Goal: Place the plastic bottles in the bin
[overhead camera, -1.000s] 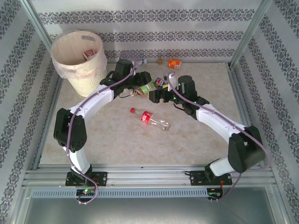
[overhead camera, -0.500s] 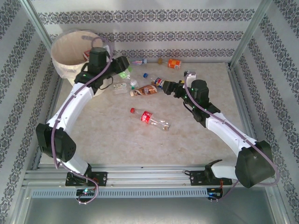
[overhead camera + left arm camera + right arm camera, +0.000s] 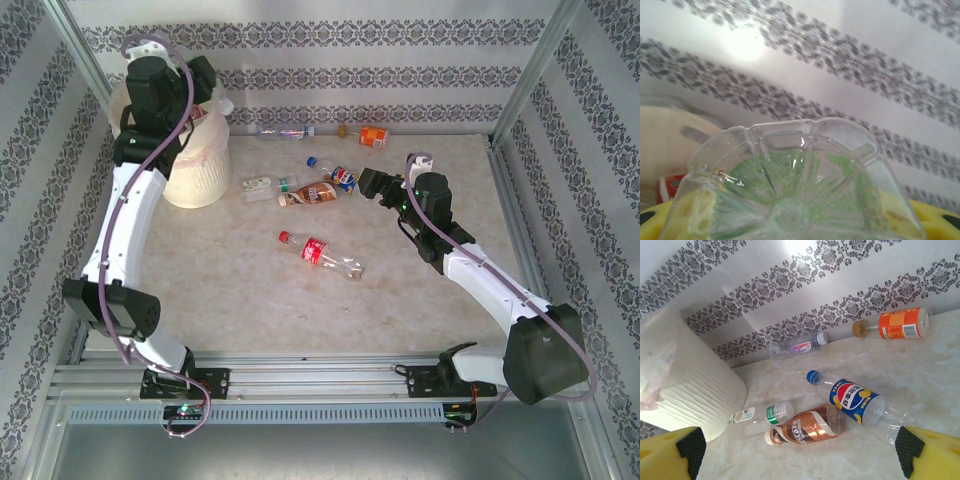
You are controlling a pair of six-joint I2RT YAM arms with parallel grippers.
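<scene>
My left gripper [image 3: 208, 88] is raised at the bin's [image 3: 196, 175] far rim and shut on a clear, green-tinted plastic bottle [image 3: 790, 195]. In the left wrist view the bottle's base faces the camera between the yellow fingers [image 3: 935, 217]. My right gripper [image 3: 366, 183] is held open well above the table, nothing between its pads [image 3: 690, 449]. Just ahead of it lie a brown-label bottle [image 3: 807, 426], a blue-label bottle [image 3: 860, 402] and a small white-and-green one [image 3: 760, 415]. A red-label bottle [image 3: 318, 252] lies mid-table.
By the back wall lie a clear bottle with a purple label [image 3: 796, 346] and an orange-label bottle [image 3: 895, 325]. A red-labelled item [image 3: 671, 186] lies inside the bin. Metal frame posts [image 3: 530, 75] and patterned walls close the table on three sides.
My left arm has lifted the green-tinted bottle off the table and swung it up and left to the bin. My right gripper has drawn back to the right, staying open.
</scene>
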